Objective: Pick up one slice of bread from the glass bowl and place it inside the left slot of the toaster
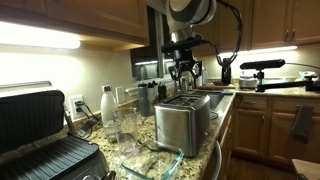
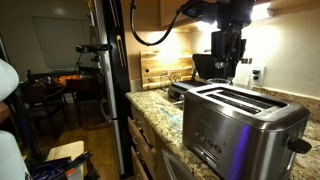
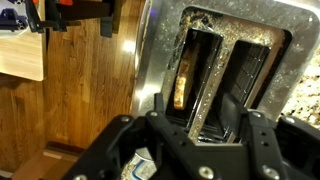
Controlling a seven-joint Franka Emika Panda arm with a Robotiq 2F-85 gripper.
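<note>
Your pincer (image 1: 185, 78) hangs above the toaster (image 1: 183, 122) on the tabletop (image 1: 223, 112). The slice of bread (image 3: 181, 85) sits in a slot.

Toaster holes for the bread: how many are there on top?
2. In the wrist view they lie side by side on top of the toaster. One slot has something tan inside, probably a slice of bread. The other slot looks empty.

big shiny steel toaster (image 2: 240, 125) right up front, two slots on top, sitting on a speckled granite counter (image 2: 150, 102), robot gripper (image 2: 228, 60) hanging behind it, black cable (image 2: 148, 42) looping overhead, wooden cutting board (image 2: 165, 68) against the lit back wall
</note>
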